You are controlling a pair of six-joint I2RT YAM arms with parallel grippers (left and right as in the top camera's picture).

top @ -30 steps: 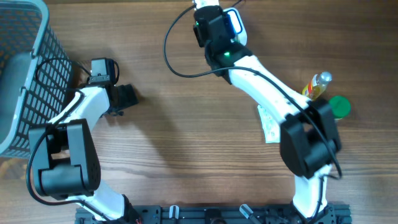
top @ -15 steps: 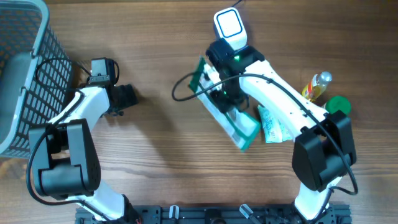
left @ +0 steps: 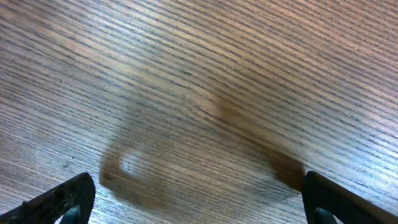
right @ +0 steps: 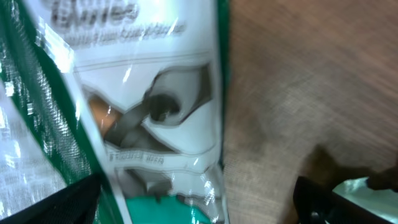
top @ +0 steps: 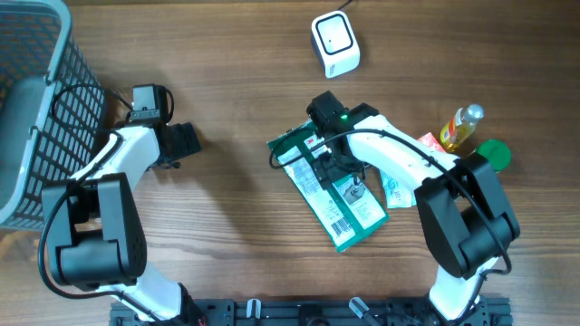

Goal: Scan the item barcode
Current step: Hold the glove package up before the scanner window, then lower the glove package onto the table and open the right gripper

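The item, a green and white packet (top: 331,190), lies flat on the table right of centre, its barcode (top: 337,215) facing up. My right gripper (top: 332,156) hovers just above the packet's upper half. In the right wrist view the right gripper (right: 193,208) is open, its fingers (right: 56,202) far apart, and the packet (right: 149,106) lies under them. The white scanner (top: 334,43) stands at the back of the table, apart from the packet. My left gripper (top: 186,143) rests at the left. It is open over bare wood in the left wrist view (left: 199,205).
A grey mesh basket (top: 27,109) fills the far left. Right of the packet are a small white and green sachet (top: 396,190), a yellow bottle (top: 460,125), a green round lid (top: 495,155) and a red packet (top: 431,141).
My right arm swung from the scanner back to the middle of the table with the packet. The packet now lies flat and the right jaws have opened. The left arm has not moved.
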